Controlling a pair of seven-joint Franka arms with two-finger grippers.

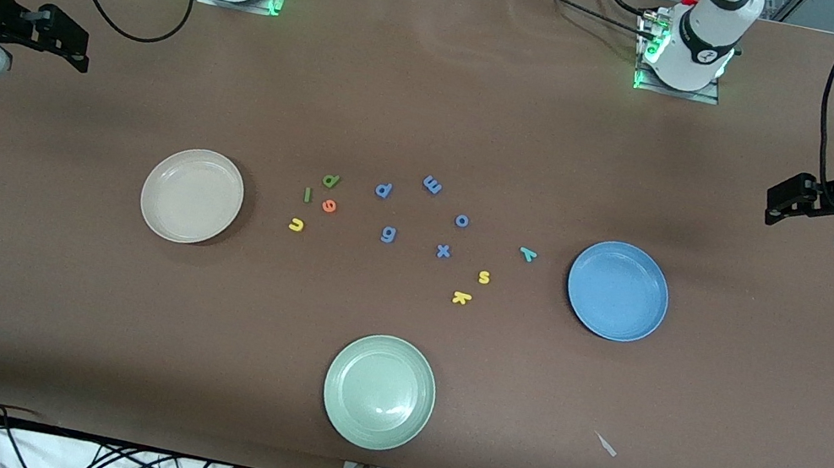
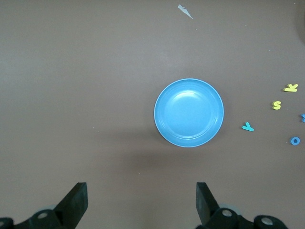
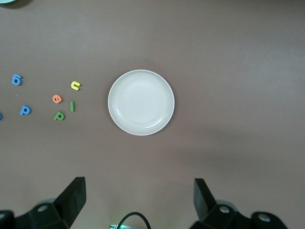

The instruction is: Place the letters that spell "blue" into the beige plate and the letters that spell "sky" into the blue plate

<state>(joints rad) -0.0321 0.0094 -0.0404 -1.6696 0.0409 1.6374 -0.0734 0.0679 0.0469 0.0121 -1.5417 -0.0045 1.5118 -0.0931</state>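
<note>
The beige plate lies toward the right arm's end of the table and the blue plate toward the left arm's end. Beside the beige plate lie the light green b, dark green l, orange e and yellow u. Close to the blue plate lie the teal y, yellow s and yellow k. My right gripper hangs open and empty over bare table by the beige plate. My left gripper hangs open and empty by the blue plate.
A pale green plate sits nearest the front camera. Blue letters p, m, o, g and x lie between the two letter groups. A small pale scrap lies on the brown table.
</note>
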